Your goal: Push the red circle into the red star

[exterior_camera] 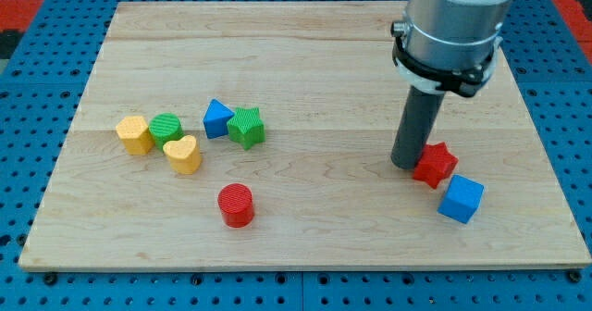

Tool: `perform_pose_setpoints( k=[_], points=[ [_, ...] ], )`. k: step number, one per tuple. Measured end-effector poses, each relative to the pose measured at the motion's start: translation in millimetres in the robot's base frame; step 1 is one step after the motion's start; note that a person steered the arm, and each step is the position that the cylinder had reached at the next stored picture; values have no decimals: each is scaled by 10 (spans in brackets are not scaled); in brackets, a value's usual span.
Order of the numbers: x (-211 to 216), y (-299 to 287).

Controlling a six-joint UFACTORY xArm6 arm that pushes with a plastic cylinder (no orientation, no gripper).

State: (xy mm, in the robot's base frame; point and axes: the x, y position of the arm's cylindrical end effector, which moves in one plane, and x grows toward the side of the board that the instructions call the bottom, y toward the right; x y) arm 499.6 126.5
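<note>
Wooden board (305, 33) carries no readable writing. The red circle (236, 205) sits at seven o'clock, apart from other blocks. The red star (435, 164) lies at four o'clock, touching my tip (408, 166), which holds nothing.

Arm (455, 24) cut off by the view's top edge; the red star hides my tip's lower right side; blue cube (461, 199) covers the star's lower-right point.
</note>
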Motion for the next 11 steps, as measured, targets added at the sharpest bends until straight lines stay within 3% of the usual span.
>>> perform_pose_setpoints(
  k=[1,2,3,4,5,6,7,8,10,11],
  points=[
    [-114,-424],
    [-138,-1273],
    [119,-1614],
    [184,-2405],
    [497,-2677],
    [775,-2259],
    [684,-1526],
    [644,-1792],
    [370,-1146],
    [197,-1300]
  ],
)
